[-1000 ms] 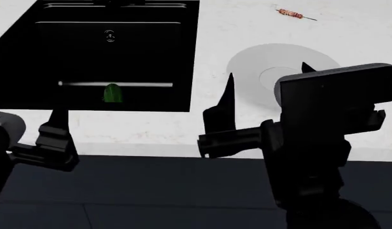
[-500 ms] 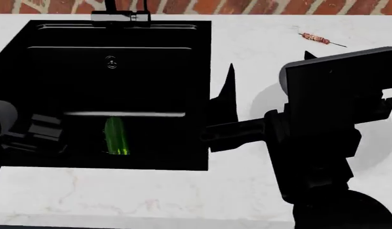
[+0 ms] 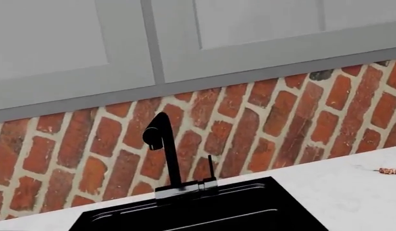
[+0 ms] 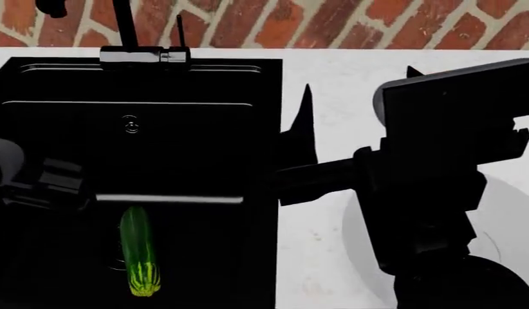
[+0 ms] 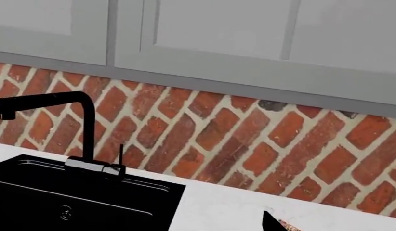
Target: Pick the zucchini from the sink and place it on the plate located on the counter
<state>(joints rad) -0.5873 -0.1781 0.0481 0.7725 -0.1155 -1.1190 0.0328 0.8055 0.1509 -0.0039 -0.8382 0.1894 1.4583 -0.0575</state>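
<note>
Currently zucchini (image 4: 138, 252) lies loose in sink (image 4: 195, 129), below left jaws (image 4: 50, 187), long axis front-to-back, yellow-streaked end nearest robot; right jaws (image 4: 303, 138) apart, left state unclear, no readable writing.

Right gripper (image 4: 354, 109) raised, fingers (image 4: 305, 122) spread, holding nothing; left gripper (image 4: 54, 183) raised, state unclear.
</note>
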